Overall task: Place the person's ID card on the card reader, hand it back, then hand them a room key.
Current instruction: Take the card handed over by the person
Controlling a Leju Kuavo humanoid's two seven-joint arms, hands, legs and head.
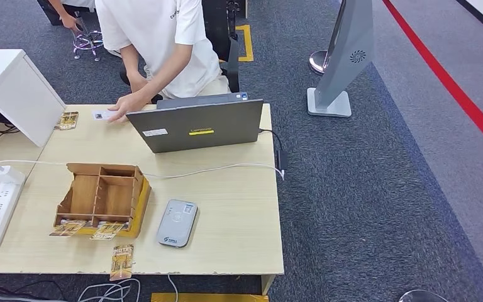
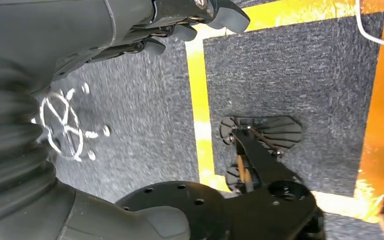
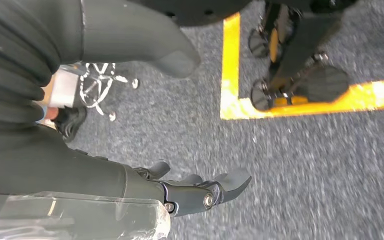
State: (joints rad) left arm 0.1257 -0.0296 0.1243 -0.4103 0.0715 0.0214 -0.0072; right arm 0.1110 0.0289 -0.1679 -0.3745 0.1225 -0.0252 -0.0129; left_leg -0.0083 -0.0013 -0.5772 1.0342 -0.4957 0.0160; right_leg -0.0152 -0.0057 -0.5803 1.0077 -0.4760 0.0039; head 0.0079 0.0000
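The small white ID card point(image 1: 101, 114) lies flat at the far left of the pale wooden tabletop point(image 1: 226, 201), under a person's fingertips point(image 1: 118, 113), well apart from the grey rounded card reader point(image 1: 177, 223) near the front edge. I judge it thin, stiff, light and slick; lying flush, it is best slid to an edge and pinched across its short sides. Its print is too small to read. The left hand point(image 2: 190, 20) and right hand point(image 3: 200, 187) hang over grey carpet, fingers apart, holding nothing. Patterned room key cards point(image 1: 122, 260) lie by the open wooden organiser box point(image 1: 100, 198), partly hidden.
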